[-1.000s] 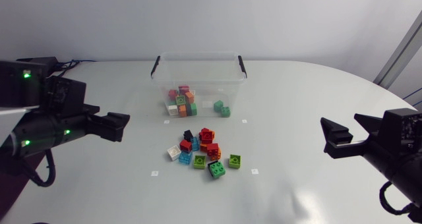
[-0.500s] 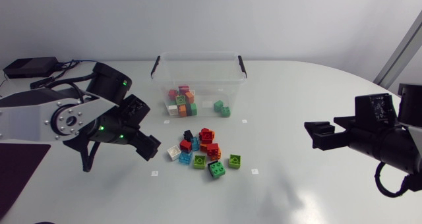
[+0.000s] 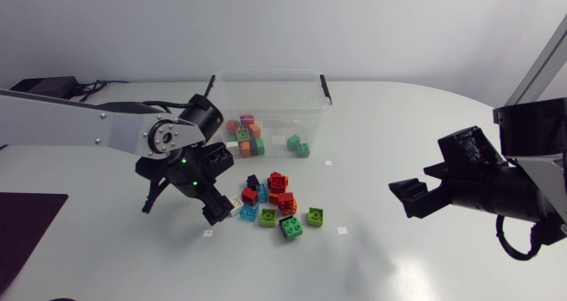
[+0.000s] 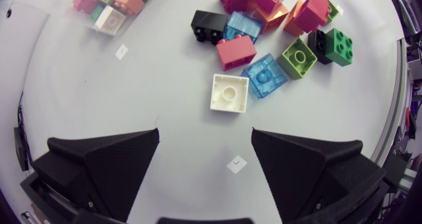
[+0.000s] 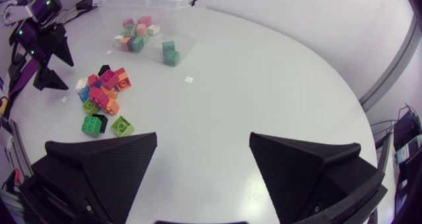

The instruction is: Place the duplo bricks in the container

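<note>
Hovering spread wide, the matte black left gripper (image 4: 206, 137) has a white square duplo brick (image 4: 229, 93) just ahead, the clear plastic container (image 3: 266, 74) farther beyond; the right gripper (image 5: 203, 142), also spread, sits well apart.

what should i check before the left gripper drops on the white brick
1. Left gripper open and empty: ok.
2. White brick ahead of the gripper, roughly in line with its gap: ok.
3. Room around the white brick: not ok, the light blue brick crowds one side.
4. Container lidless, with space left: ok.
5. Right gripper well away from the pile: ok.
</note>
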You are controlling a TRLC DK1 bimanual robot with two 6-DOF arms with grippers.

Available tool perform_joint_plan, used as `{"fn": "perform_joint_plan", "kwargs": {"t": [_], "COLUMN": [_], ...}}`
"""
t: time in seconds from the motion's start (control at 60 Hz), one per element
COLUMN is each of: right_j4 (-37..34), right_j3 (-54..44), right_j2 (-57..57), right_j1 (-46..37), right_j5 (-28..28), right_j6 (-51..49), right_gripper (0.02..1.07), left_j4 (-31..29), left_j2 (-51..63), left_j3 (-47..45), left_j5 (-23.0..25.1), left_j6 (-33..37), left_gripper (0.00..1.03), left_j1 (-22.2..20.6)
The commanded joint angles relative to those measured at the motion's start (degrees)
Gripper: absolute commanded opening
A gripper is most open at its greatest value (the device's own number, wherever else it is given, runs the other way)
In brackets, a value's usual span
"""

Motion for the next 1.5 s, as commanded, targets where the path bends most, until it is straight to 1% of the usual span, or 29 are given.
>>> {"fn": "perform_joint_plan", "kwargs": {"t": [0.0, 0.033, 0.083, 0.167, 0.317, 0.433, 0.517, 0.55, 0.6, 0.617, 0.633, 0.65, 0.667, 0.683, 0.7, 0.733, 0.767, 0.8, 0.933, 1.0, 1.033, 1.083, 1.1, 1.183, 1.25, 1.283, 1.35, 1.483], "right_j4": [-2.6, -5.0, -6.4, -3.2, -2.9, -2.7, -2.0, -1.7, -1.3, -1.2, -1.1, -1.1, -1.0, -0.9, -0.8, -0.3, 0.6, 1.3, 2.6, 2.2, 1.5, 0.5, 0.0, -0.1, -0.4, -0.4, -0.8, -1.8], "right_j3": [2.4, 3.7, 4.5, 2.8, 2.9, 3.2, 3.7, 4.0, 4.4, 4.6, 4.6, 4.8, 5.0, 5.1, 5.2, 5.2, 5.2, 5.1, 6.1, 7.1, 7.8, 9.2, 9.7, 11.5, 12.6, 13.1, 14.0, 15.9], "right_j2": [1.7, 3.0, 4.8, 5.4, 6.6, 7.8, 8.7, 9.4, 10.5, 11.1, 11.5, 12.1, 12.6, 13.3, 13.8, 14.7, 15.4, 16.2, 20.7, 22.6, 24.1, 26.3, 27.1, 29.8, 31.5, 32.7, 34.5, 38.2], "right_j1": [2.1, 3.7, 4.5, 4.5, 5.5, 6.5, 7.9, 8.2, 8.6, 8.8, 8.9, 8.9, 9.1, 9.4, 9.6, 10.1, 10.4, 11.0, 12.1, 12.7, 13.4, 14.4, 14.7, 15.8, 16.2, 16.8, 17.2, 18.3], "right_j5": [1.6, 3.0, 4.1, 4.2, 1.4, 0.0, 0.1, 0.2, 0.2, 0.2, 0.2, 0.2, 0.2, 0.2, 0.2, 0.2, 0.1, -0.1, -2.6, -3.9, -5.5, -5.6, -5.6, -5.6, -7.0, -7.1, -8.0, -8.2], "right_j6": [-5.4, -9.3, -10.4, -12.0, -12.9, -13.0, -13.2, -13.3, -13.7, -14.0, -14.3, -14.6, -15.1, -15.4, -15.7, -16.6, -17.3, -18.3, -23.8, -25.8, -28.0, -29.4, -29.8, -30.4, -31.3, -31.9, -32.2, -34.0], "right_gripper": [1.03, 1.03, 1.03, 1.03, 1.03, 1.03, 1.02, 1.02, 1.02, 1.02, 1.02, 1.02, 1.02, 1.02, 1.02, 1.02, 1.02, 1.02, 1.02, 1.02, 1.02, 0.99, 0.99, 0.99, 0.98, 0.96, 0.96, 0.96], "left_j4": [-1.8, -2.0, -2.6, -3.2, -3.2, -4.0, -5.3, -5.4, -6.0, -6.2, -6.6, -6.7, -7.6, -7.6, -8.4, -9.0, -9.3, -9.4, -10.2, -10.2, -10.2, -10.0, -9.7, -9.5, -9.5, -9.5, -10.0, -12.1], "left_j2": [3.0, 3.9, 5.1, 7.2, 9.7, 11.7, 13.3, 13.7, 14.2, 14.4, 14.8, 14.8, 15.5, 15.5, 15.7, 16.1, 16.3, 16.3, 16.4, 16.2, 15.9, 14.9, 14.5, 13.9, 13.1, 12.6, 11.8, 8.2], "left_j3": [3.2, 3.9, 4.9, 6.5, 8.8, 10.6, 11.9, 12.2, 12.6, 12.7, 13.0, 13.0, 13.7, 13.8, 14.3, 14.7, 14.8, 14.8, 13.9, 13.4, 12.9, 11.9, 11.6, 11.7, 11.7, 11.5, 11.4, 10.6], "left_j5": [0.2, 0.2, 0.2, 0.2, 0.2, 0.2, 0.5, 1.6, 2.9, 3.2, 3.5, 3.5, 4.8, 4.8, 5.7, 7.0, 7.5, 7.5, 7.6, 7.6, 7.8, 8.7, 9.0, 10.0, 10.3, 10.3, 10.3, 10.3], "left_j6": [1.1, 1.1, 1.1, 1.1, 1.1, 1.3, 1.5, 1.5, 1.6, 1.6, 1.7, 1.7, 1.6, 1.7, 1.6, 1.6, 1.7, 1.9, 3.7, 4.2, 4.8, 6.2, 6.5, 6.5, 6.5, 6.6, 6.8, 8.0], "left_gripper": [0.97, 0.97, 0.97, 0.96, 0.95, 0.9, 0.78, 0.71, 0.65, 0.65, 0.62, 0.61, 0.57, 0.56, 0.52, 0.47, 0.46, 0.43, 0.42, 0.42, 0.41, 0.41, 0.36, 0.29, 0.29, 0.29, 0.29, 0.29], "left_j1": [-0.8, -1.0, -1.3, -1.8, -1.6, -1.7, -2.0, -2.1, -2.1, -2.1, -2.1, -2.1, -1.9, -1.9, -1.7, -1.5, -1.4, -1.4, -2.1, -2.4, -2.6, -2.9, -3.0, -3.0, -2.9, -2.8, -2.2, -1.6]}}
